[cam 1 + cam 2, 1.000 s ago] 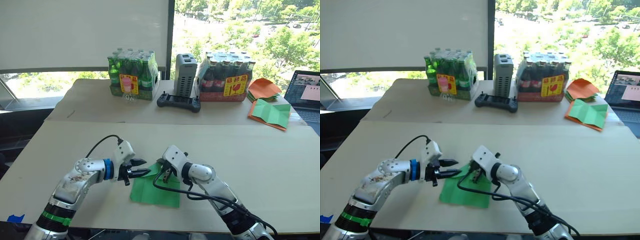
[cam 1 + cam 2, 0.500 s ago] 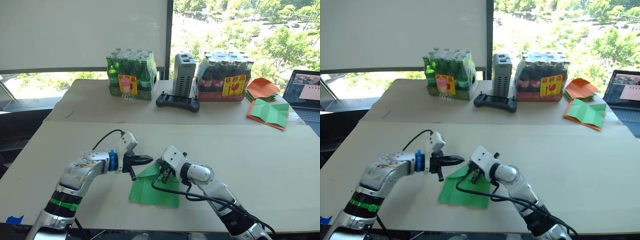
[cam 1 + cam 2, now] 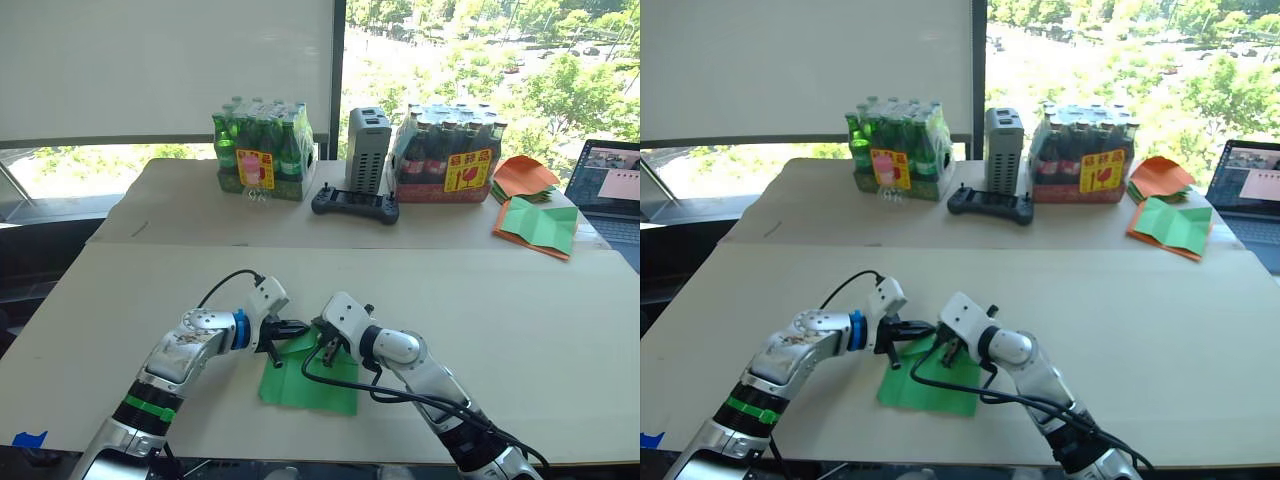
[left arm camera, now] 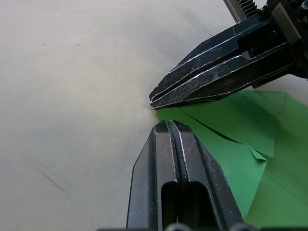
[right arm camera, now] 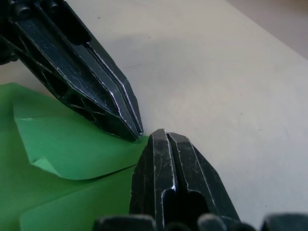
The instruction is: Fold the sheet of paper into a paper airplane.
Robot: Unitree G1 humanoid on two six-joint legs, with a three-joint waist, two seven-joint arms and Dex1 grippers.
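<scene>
Sheet of paper [image 3: 308, 378] lies flat on surface [image 3: 520, 310]. Left gripper [image 4: 166, 126] and right gripper [image 5: 161, 134], jaws closed, meet at its far corner. Risk: tips skid, dragging the sheet and skewing the crease.

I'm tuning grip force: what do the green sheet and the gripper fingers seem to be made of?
The sheet of paper looks like thin matte paper: it holds sharp creases and a curled flap. The left gripper and right gripper have black fingers, probably painted metal, since pale scratches line their edges. Both are shut.
</scene>
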